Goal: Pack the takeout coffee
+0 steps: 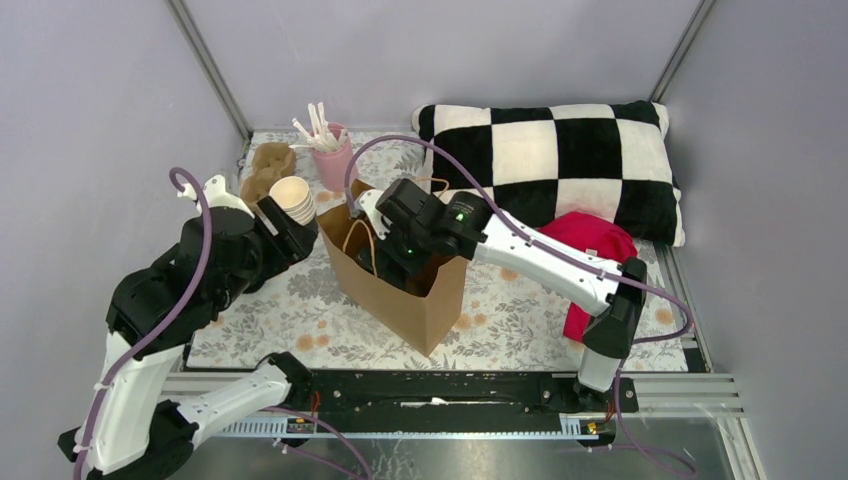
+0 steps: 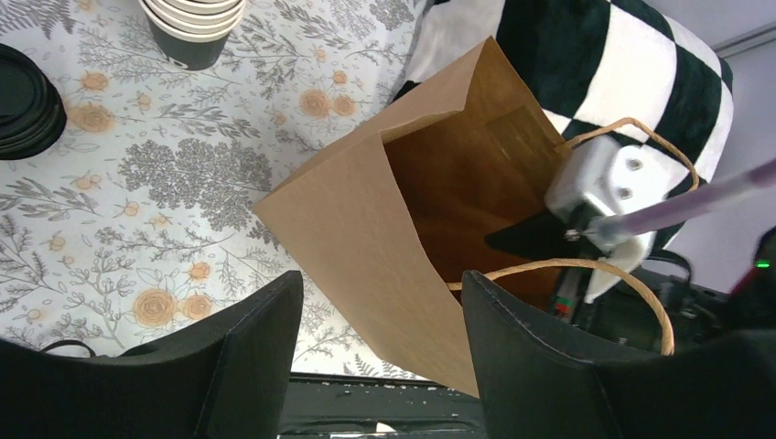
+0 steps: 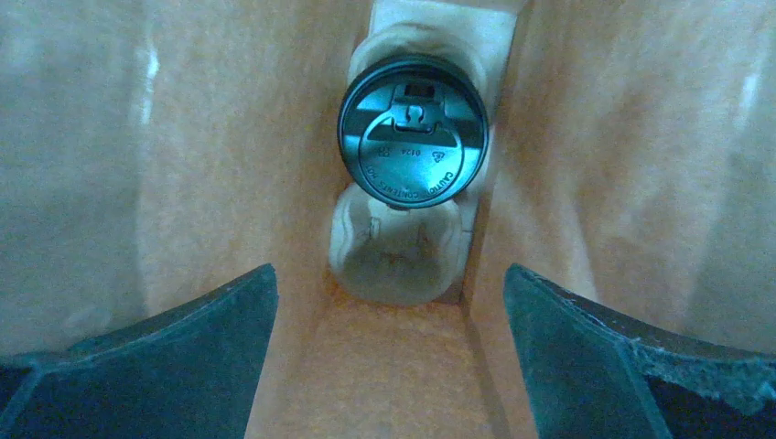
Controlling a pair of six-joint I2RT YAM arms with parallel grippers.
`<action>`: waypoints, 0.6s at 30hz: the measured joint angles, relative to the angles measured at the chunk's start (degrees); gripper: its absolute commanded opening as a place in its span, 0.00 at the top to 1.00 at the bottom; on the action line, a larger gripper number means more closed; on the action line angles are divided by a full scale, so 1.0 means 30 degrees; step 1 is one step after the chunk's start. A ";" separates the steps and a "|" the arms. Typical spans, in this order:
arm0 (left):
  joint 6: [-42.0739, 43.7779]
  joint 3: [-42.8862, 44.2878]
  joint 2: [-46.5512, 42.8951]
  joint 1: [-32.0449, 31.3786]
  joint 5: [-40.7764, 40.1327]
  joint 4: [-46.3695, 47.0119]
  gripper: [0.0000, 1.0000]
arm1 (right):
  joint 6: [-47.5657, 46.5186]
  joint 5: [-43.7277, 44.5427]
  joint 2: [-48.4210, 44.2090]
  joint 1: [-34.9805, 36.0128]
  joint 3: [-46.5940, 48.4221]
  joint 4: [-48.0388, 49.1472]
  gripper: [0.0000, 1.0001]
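Brown paper bag centre stage, its inside glowing orange around the dark, teal-tinged black lid of the takeout coffee. Behind sit a black-and-white checked pillow, a magenta cloth and a pink cup. The surface wears grey leaves and orange roses on white.

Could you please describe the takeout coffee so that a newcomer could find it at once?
Start at the brown paper bag standing mid-table, where the right gripper reaches in. At its bottom lies a pulp carrier, and the takeout coffee sits in one well. Unlike the lidless cup stack outside, it wears a round black sip lid.
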 measured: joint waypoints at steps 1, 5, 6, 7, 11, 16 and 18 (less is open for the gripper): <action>-0.0007 -0.0175 -0.0073 -0.0007 0.0138 0.0160 0.32 | 0.0080 0.0102 -0.0146 0.0000 0.0168 -0.0007 0.00; -0.0007 -0.0634 -0.0102 0.0000 0.0546 0.0576 0.31 | 0.0364 0.0437 -0.0357 0.0000 0.1151 -0.0007 0.00; -0.0007 -0.0663 -0.0015 -0.0007 0.0597 0.0605 0.31 | 0.0423 0.0612 -0.0372 0.0000 0.1450 -0.0007 0.00; -0.0007 -0.0663 0.0044 0.0000 0.0619 0.0627 0.31 | 0.0466 0.0750 -0.0408 0.0000 0.1639 -0.0007 0.00; -0.0007 -0.0663 0.0510 0.0000 0.0765 0.0867 0.31 | 0.0707 0.1392 -0.0634 0.0000 0.2433 -0.0015 0.00; -0.0015 -0.0670 0.1115 -0.0007 0.1078 0.1035 0.32 | 0.0860 0.2506 -0.0991 0.0000 0.3716 -0.0087 0.01; -0.0029 -0.0692 0.1290 0.0000 0.1144 0.1035 0.32 | 0.0867 0.2958 -0.1370 0.0000 0.4044 -0.0080 0.01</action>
